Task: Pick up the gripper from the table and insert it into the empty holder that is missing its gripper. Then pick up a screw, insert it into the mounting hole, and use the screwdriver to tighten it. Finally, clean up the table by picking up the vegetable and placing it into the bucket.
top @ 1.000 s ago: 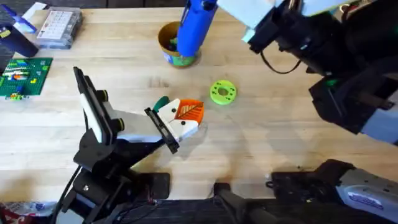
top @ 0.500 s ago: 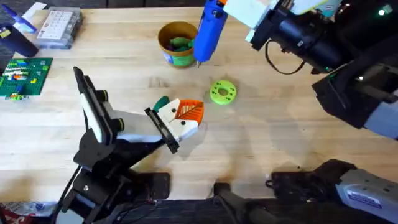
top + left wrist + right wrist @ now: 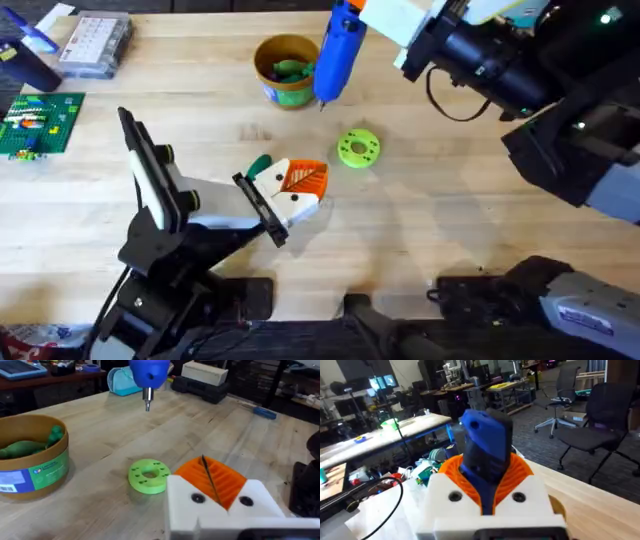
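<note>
Between the right gripper (image 3: 487, 492)'s orange pads, the clamped screwdriver (image 3: 336, 55); overhead, its bit beside the bucket (image 3: 285, 72).

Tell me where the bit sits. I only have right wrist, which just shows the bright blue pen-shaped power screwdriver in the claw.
Observer: The bright blue pen-shaped power screwdriver is tilted, its bit tip above bare wooden table, beside the small round tan-yellow bucket.
Operator: Vegetable binned?
Observer: A green vegetable lies inside that bucket.
Operator: Left claw?
Observer: The left claw sits low, near the flat lime-green disc with holes.
</note>
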Robot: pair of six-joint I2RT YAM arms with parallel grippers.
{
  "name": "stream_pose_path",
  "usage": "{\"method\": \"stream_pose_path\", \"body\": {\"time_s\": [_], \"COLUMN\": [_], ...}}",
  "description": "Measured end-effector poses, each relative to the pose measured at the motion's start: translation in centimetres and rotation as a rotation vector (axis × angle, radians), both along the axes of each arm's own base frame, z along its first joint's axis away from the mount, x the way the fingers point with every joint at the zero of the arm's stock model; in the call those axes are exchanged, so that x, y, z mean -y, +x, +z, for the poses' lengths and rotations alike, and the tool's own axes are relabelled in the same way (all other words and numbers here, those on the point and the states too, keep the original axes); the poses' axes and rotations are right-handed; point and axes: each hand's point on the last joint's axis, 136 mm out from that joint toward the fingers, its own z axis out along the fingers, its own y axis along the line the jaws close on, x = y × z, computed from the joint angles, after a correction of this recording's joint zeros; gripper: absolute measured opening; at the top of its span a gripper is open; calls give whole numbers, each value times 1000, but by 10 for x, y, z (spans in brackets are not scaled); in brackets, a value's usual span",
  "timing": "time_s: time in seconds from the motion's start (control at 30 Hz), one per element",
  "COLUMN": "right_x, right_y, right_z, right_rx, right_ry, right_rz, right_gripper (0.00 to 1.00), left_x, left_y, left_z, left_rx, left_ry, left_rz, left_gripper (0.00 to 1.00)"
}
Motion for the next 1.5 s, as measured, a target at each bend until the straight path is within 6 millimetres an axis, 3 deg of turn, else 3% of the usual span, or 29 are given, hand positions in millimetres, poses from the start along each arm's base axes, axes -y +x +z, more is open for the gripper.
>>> {"method": "stream_pose_path", "body": {"time_s": [0.97, 1.13, 1.33, 1.5], "right_x": [0, 5, 24, 51], "right_y": [1, 10, 25, 36], "right_z": [-5, -33, -54, -97], "right_rx": [-15, -64, -47, -47], "right_ry": [-14, -120, -242, -477], "right_rz": [-2, -35, -105, -168], "right_gripper": [72, 72, 72, 72], "left_x": [0, 0, 0, 0], "left_y": [0, 0, 0, 0], "left_z": [0, 0, 0, 0], "left_rx": [0, 0, 0, 0], "left_ry": [0, 0, 0, 0], "left_rz": [0, 0, 0, 0], "left_gripper": [11, 10, 11, 10]}}
